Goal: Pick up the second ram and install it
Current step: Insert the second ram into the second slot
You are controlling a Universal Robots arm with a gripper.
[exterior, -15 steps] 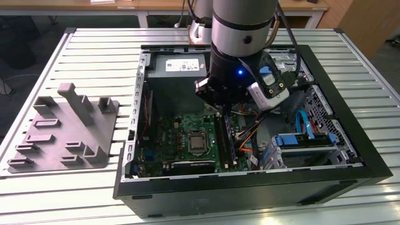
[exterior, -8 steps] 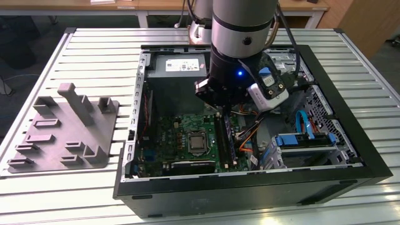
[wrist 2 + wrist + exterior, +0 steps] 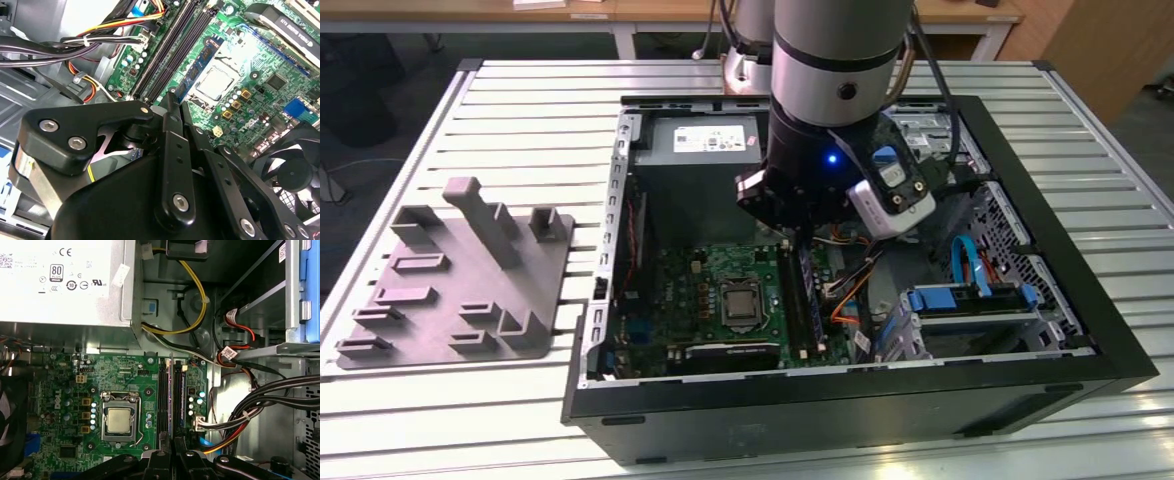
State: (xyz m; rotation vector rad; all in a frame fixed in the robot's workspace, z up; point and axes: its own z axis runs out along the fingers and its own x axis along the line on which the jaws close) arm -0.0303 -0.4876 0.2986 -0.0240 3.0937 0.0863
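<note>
My gripper (image 3: 172,98) is inside the open computer case (image 3: 1107,340), low over the green motherboard (image 3: 707,270). Its black fingers are shut on the second ram (image 3: 200,65), a thin stick with a blue label that I see edge-on. The stick runs forward from the fingertips along the dark memory slots (image 3: 167,55), beside the processor socket (image 3: 215,82). In the first wrist view the ram (image 3: 173,390) lines up with the slots (image 3: 162,390), right of the socket (image 3: 120,420), with the gripper (image 3: 172,454) at its near end. Whether the stick is seated in a slot I cannot tell.
The grey power supply box (image 3: 65,280) sits just beyond the slots. Bundled cables (image 3: 260,395) crowd the side away from the socket, and a black fan (image 3: 295,170) lies past the socket. A grey slotted plate with upright posts (image 3: 467,280) rests on the table at the exterior view's left.
</note>
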